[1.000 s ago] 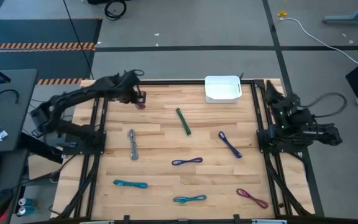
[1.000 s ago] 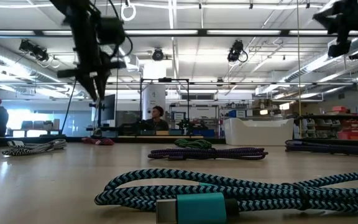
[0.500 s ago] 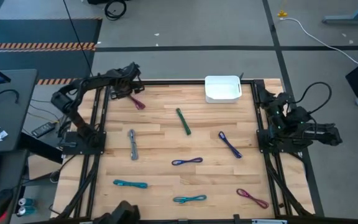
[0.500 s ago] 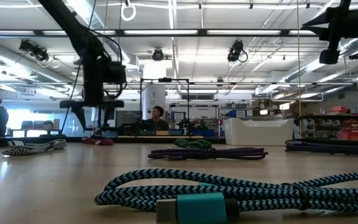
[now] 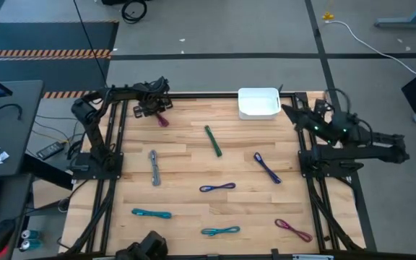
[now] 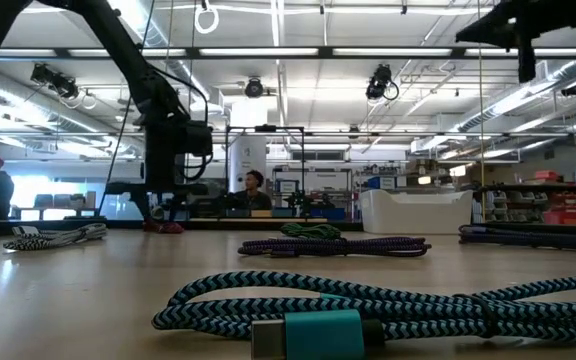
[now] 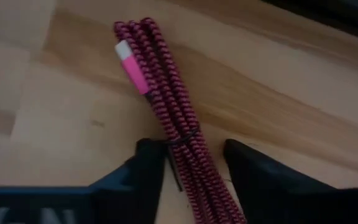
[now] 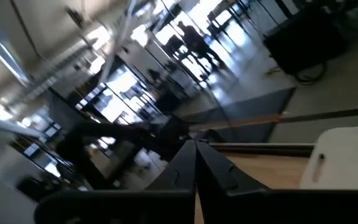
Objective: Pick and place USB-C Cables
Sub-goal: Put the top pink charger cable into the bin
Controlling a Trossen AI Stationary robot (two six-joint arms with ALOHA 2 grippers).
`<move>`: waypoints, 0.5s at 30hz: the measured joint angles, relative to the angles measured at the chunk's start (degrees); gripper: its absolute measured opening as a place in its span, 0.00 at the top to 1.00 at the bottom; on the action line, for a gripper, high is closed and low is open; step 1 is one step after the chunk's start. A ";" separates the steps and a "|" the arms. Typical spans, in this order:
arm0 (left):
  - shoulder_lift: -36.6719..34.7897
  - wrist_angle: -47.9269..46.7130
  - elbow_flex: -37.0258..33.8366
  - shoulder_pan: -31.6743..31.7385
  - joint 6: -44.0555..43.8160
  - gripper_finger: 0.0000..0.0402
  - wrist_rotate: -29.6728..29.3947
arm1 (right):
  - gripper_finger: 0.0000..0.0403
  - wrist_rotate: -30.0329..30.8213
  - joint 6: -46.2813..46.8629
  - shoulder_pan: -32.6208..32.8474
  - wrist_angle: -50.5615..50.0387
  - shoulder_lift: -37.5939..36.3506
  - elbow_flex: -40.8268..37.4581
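Two fingers of my left pincer (image 7: 188, 177) stand apart, straddling the maroon cable (image 7: 166, 99), the bundle running between them and on out ahead across the wood. Not clamped yet. It sits at the far left corner of the table (image 5: 186, 162), low over the boards.

I reckon this cable is light and soft, a braided bundle folded on itself, with a thin dark tie (image 7: 182, 138) round it right at my fingertips. That tied middle is where I would close: the strands are bunched there, so none should spill out. The braid looks grippy, not slick. The pink plug (image 7: 131, 67) lies farther out; I would leave it alone.

Room next. The table's dark frame rail (image 5: 125, 101) is just beside the pincer, so I would lift straight up before swinging. The white bin (image 5: 258, 102) is off to the pincer's right along the far edge, with bare wood between. The green cable (image 5: 213, 140) lies nearer me than that path, well apart.

My right pincer (image 8: 194, 155) hangs high near the bin's far right side, fingers pressed together, holding nothing.
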 joint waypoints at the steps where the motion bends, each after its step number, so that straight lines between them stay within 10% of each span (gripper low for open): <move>1: 0.00 0.26 -0.03 -0.16 1.94 0.65 -0.18 | 0.98 -0.08 -1.08 -0.17 -0.76 2.16 1.46; 7: -1.16 2.27 -0.23 -2.32 13.39 0.95 -0.13 | 0.97 -9.18 -7.56 -2.01 -1.03 13.15 7.75; 15: -14.14 8.34 -0.46 -8.10 23.74 0.95 13.54 | 0.98 -14.14 -12.03 -7.18 1.18 21.21 16.26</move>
